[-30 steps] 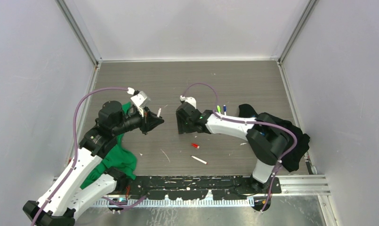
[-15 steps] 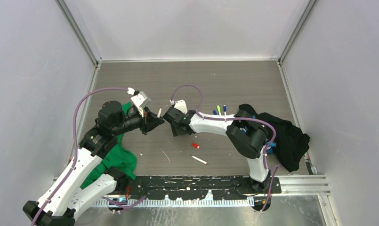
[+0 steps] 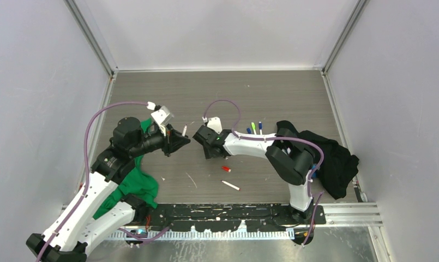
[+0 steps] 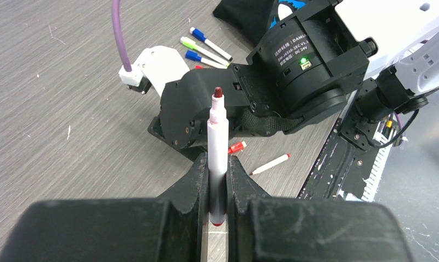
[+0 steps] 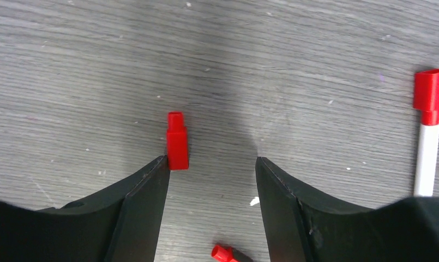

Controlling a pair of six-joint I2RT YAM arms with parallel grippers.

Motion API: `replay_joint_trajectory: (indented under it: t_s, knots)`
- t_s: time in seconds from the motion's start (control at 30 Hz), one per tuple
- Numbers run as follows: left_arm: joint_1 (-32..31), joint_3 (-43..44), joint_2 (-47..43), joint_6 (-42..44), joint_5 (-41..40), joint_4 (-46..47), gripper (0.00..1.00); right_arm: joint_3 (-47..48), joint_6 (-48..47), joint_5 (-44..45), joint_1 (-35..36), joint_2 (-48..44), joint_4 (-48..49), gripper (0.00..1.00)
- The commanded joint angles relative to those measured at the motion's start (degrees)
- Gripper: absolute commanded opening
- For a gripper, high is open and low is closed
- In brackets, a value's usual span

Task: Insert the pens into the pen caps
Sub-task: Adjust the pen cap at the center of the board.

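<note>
Grey wood-grain counter carried the work. Nearest the bases, one loose white pen lay flat. Further out, the left tool was clamped on an uncapped pen, barrel standing upright across the fingers, red tip uppermost. Facing it, the right tool stood wide over a red cap lying flat on the counter, just beside one fingertip rather than centred in the gap, its long axis parallel with the fingers. The right arm was nearer this cap; re-centring before closing appeared necessary. Capped pens lay beyond

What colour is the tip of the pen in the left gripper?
Dark red; the pen tip shows best in the left wrist view.
</note>
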Motion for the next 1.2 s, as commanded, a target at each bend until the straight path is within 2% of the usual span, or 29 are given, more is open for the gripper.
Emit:
replay_joint_trajectory:
  t_s: [0.0, 0.6, 0.8, 1.03, 1.17]
  knots:
    - [-0.2, 1.3, -1.0, -0.7, 1.4, 3.9, 0.00, -1.6, -0.3, 3.5, -2.0, -3.3, -2.3, 0.65]
    - [-0.3, 1.2, -1.5, -0.6, 1.4, 4.0, 0.00, -0.3, -5.0, 0.2, -7.6, -2.7, 1.0, 0.65]
    - [-0.3, 1.2, -1.5, -0.4, 1.1, 3.8, 0.00, 1.5, -5.5, -3.3, -7.7, -1.2, 3.1, 0.64]
    - [-0.3, 1.2, -1.7, -0.2, 0.9, 3.7, 0.00, 4.4, -6.8, -2.7, -7.8, 1.1, 3.4, 0.63]
    - [-0.3, 1.1, -1.8, -0.1, 0.8, 3.6, 0.00, 5.8, -7.8, -2.8, -7.8, -0.9, 2.3, 0.63]
